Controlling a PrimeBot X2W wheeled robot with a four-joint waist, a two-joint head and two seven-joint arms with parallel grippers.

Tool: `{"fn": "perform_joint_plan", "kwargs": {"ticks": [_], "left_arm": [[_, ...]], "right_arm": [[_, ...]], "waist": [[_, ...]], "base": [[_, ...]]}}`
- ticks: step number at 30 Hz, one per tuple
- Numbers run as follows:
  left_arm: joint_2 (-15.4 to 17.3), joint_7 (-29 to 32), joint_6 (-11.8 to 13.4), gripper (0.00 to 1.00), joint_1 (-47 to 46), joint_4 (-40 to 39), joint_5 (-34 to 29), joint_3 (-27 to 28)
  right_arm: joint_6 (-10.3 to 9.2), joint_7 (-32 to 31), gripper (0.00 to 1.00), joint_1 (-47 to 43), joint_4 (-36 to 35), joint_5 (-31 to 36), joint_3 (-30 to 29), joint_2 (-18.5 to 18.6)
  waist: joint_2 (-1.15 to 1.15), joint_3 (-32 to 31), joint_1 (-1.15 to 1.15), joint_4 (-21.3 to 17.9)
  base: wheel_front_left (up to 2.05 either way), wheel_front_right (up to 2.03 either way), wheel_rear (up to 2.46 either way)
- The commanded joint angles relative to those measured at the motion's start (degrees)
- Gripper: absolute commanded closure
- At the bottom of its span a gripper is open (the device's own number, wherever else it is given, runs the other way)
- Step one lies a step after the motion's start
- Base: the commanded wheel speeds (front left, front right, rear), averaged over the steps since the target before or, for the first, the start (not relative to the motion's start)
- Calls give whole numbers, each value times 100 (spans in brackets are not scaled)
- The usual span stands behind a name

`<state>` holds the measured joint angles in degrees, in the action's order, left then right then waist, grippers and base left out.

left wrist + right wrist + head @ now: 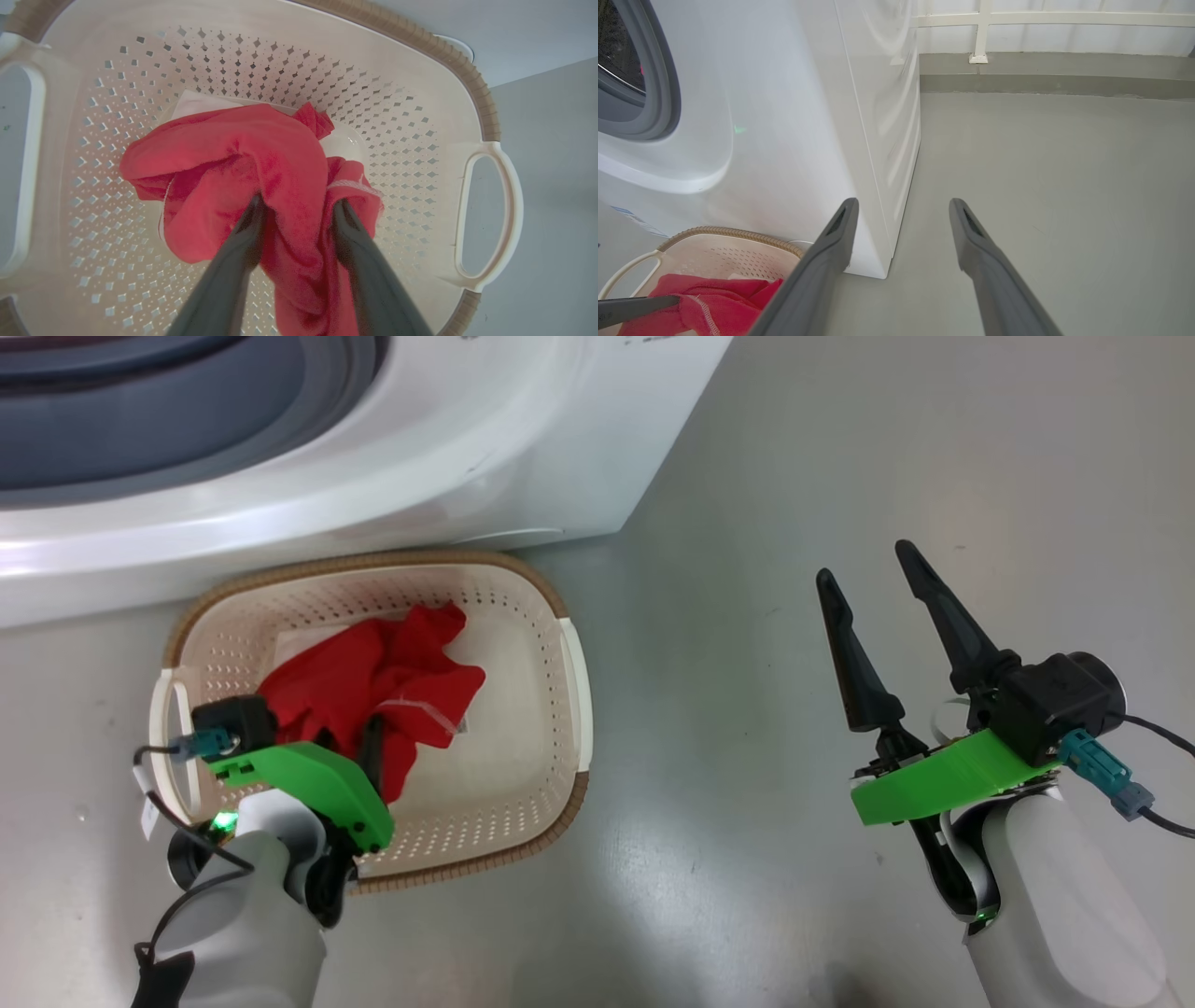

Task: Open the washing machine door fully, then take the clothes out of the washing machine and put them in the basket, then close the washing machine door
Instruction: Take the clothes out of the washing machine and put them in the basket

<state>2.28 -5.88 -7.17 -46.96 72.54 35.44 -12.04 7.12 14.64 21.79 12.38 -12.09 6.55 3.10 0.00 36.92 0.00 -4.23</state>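
Left gripper point(299, 200) down in the basket point(411, 140) at the red clothes point(224, 154); right gripper point(864, 560) spread wide over bare floor point(747, 616).
Left fingers partly apart, cloth fold bunched between them; can't tell if pinched or loose. Basket's far rim sits just beside the washing machine point(420, 457) front, with open floor on its right.

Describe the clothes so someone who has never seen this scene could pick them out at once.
Find the white washing machine; on the grey floor just before it stands a cream perforated basket with a brown rim. The clothes lie bunched inside it, the dark fingers of the left gripper either side of a fold: the one bright red thing, white-trimmed.
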Motion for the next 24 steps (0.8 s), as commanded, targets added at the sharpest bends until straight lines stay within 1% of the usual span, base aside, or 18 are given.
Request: {"fn": "perform_joint_plan", "kwargs": {"ticks": [1, 7, 11, 12, 15, 20, 24], "left_arm": [[194, -106, -31, 0, 104, -25, -7, 35], [212, -477, -31, 0, 326, 1, 152, 20], [181, -681, -31, 0, 539, -131, 274, -45], [172, -758, -31, 0, 664, -226, 328, -94], [151, -827, -32, 0, 871, -446, 437, -195], [146, -877, -32, 0, 1275, -910, 572, -526], [324, -900, -32, 0, 1511, -1127, 509, -734]], "right_arm": [[36, 36, 0, -54, -92, 15, 134, -22], [36, 36, 0, -128, -17, -17, 99, -22], [36, 36, 0, -200, 49, 5, 73, -22], [36, 36, 0, -249, 74, 14, 68, -23], [36, 36, 0, -357, 53, -24, 39, -23], [36, 36, 0, -592, 157, -21, -63, -23], [36, 36, 0, -687, 220, 32, -115, -23]], "waist": [[0, -90, 0, -12], [0, -465, 0, 36], [0, -801, 0, 122], [0, -989, 0, 172], [0, -1290, 0, 245], [0, -1791, 0, 358], [0, -2117, 0, 421]], "base": [[0, 0, 0], [0, 0, 0], [0, 0, 0], [0, 0, 0], [0, 0, 0], [0, 0, 0], [0, 0, 0]]}}
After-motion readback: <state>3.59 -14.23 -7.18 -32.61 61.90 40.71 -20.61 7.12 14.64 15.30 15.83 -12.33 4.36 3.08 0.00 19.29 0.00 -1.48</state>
